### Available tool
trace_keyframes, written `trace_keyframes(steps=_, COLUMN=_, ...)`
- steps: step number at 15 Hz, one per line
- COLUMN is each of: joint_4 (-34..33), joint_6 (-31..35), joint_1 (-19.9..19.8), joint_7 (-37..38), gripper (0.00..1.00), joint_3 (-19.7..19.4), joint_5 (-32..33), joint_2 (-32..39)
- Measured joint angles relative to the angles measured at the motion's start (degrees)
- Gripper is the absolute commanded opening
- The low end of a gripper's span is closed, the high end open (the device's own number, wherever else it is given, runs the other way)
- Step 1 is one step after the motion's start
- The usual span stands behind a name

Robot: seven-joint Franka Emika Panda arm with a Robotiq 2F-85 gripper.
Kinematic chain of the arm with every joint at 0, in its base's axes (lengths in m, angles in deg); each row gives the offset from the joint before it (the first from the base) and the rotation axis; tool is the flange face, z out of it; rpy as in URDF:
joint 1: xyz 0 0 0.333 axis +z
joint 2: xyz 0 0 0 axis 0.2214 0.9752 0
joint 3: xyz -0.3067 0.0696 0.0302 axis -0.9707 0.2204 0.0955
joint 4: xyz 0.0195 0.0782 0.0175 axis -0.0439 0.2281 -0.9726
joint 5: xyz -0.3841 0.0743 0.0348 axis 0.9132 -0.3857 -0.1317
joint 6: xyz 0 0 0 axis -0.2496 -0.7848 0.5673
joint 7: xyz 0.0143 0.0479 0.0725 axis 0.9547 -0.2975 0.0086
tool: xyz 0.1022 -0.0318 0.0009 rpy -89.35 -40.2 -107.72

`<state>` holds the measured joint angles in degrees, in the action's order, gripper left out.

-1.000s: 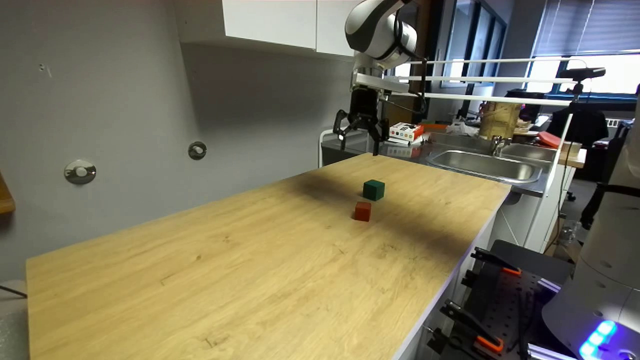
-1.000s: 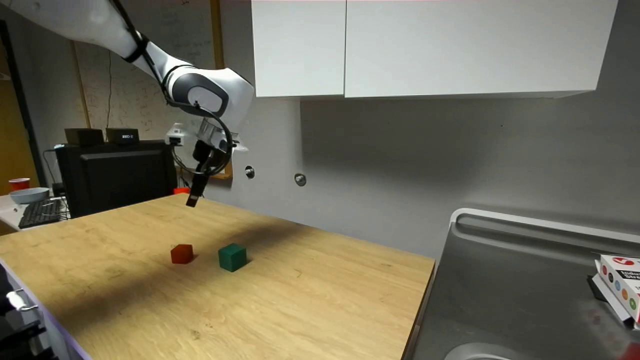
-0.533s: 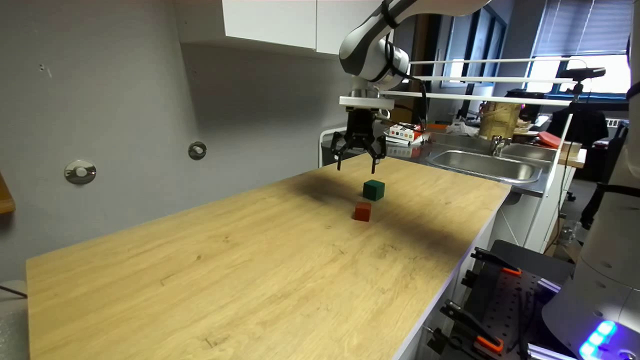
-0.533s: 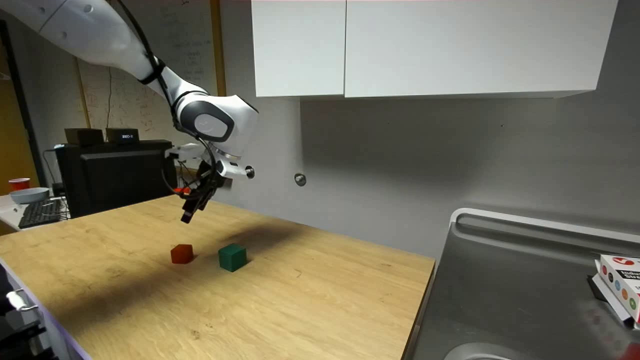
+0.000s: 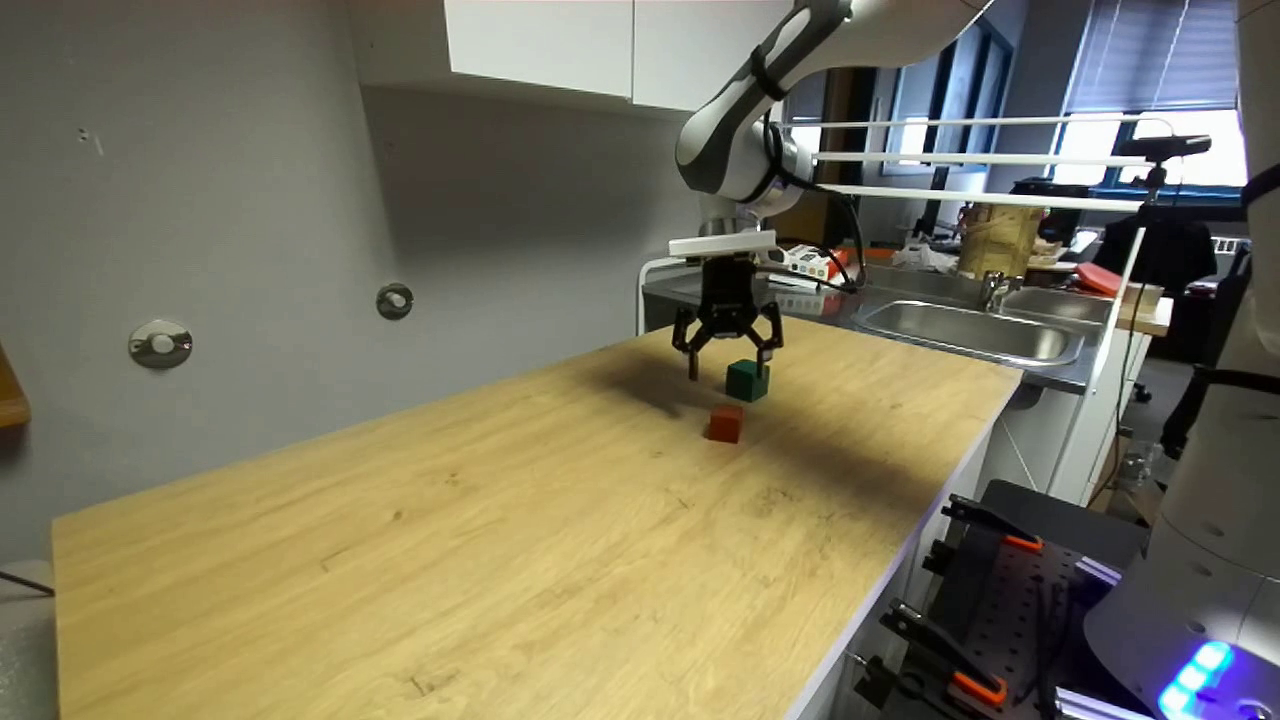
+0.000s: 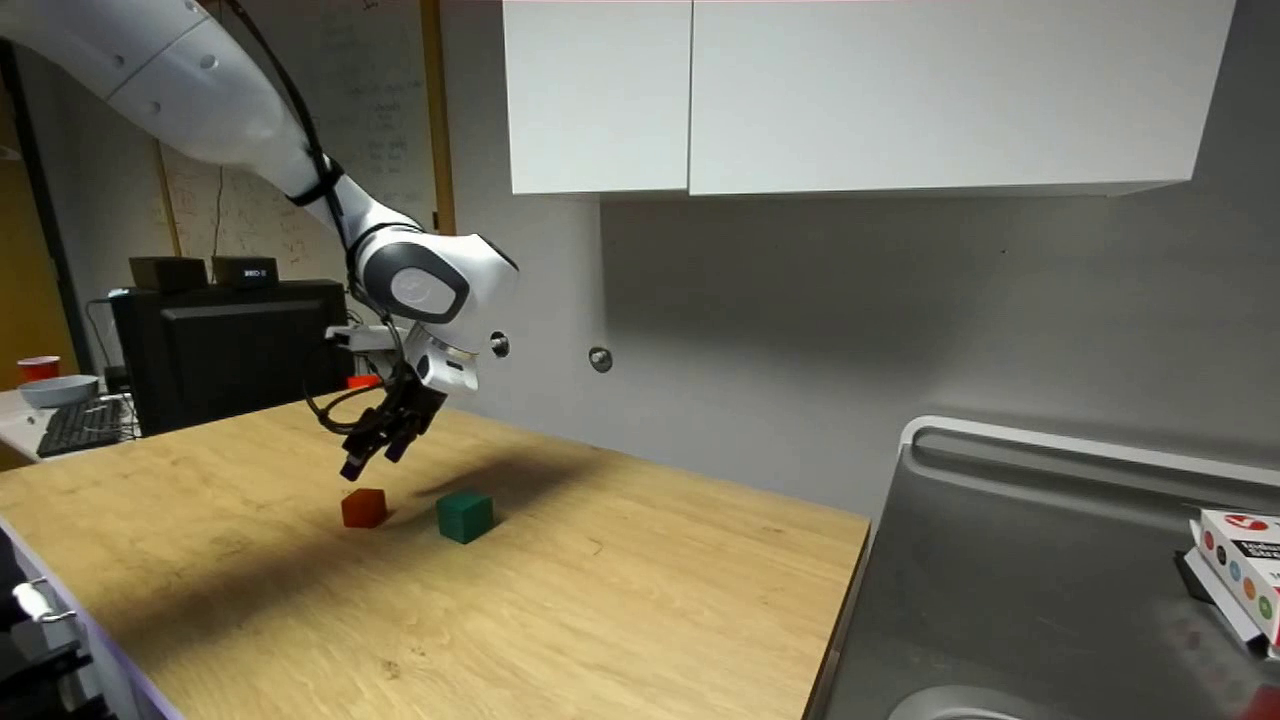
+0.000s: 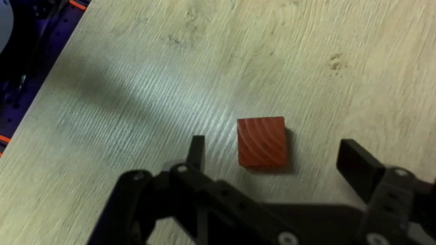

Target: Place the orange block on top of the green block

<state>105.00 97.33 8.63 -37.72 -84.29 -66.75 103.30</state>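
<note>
So both little cubes are sitting flat on the wooden bench (image 5: 400,560), somewhere between the wall edge and the robot-side edge, with a gap between them, so the stacking isn't done yet. The orange block (image 7: 261,142) (honestly looks more red to me) is the one further from the sink-end edge, and the green block (image 6: 465,515) is nearer to it; you can see that in both exterior views. The gripper (image 5: 728,371) hangs in the air above the bench with its jaws spread wide, plenty of room for a cube, and it's got hold of nothing. From the wrist view the orange block shows up in the gap between the fingers (image 7: 196,149), a bit closer to the finger on that picture's left, with wood showing on each side, so neither is touching it. The arm (image 6: 200,90) reaches in over the robot-side edge, and its base (image 5: 1185,560) stands just off that same edge. Past the sink-end edge there's a metal counter (image 6: 1000,580) with the sink (image 5: 970,330) and a printed box (image 6: 1245,565), and white cupboards (image 6: 950,90) hang above the wall edge.
</note>
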Motion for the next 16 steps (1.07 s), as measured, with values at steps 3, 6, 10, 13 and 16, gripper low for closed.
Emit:
trace_keyframes(steps=3, joint_4=0.08, joint_6=-0.05, joint_1=0.54, joint_7=1.99, gripper=1.0, joint_3=0.0, joint_5=1.19, joint_2=1.92)
trace_keyframes(steps=6, joint_4=0.06, joint_6=-0.17, joint_1=1.3, joint_7=3.41, gripper=0.92, joint_3=0.0, joint_5=2.98, joint_2=3.62)
trace_keyframes(steps=10, joint_4=-0.13, joint_6=-0.28, joint_1=2.21, joint_7=4.64, gripper=0.5, joint_3=0.0, joint_5=4.95, joint_2=5.67)
trace_keyframes(steps=13, joint_4=-0.53, joint_6=-0.31, joint_1=2.7, joint_7=5.03, gripper=0.28, joint_3=0.0, joint_5=5.55, joint_2=6.41)
trace_keyframes(steps=16, joint_4=-1.08, joint_6=-0.36, joint_1=2.88, joint_7=5.07, gripper=0.19, joint_3=0.0, joint_5=5.86, joint_2=6.42)
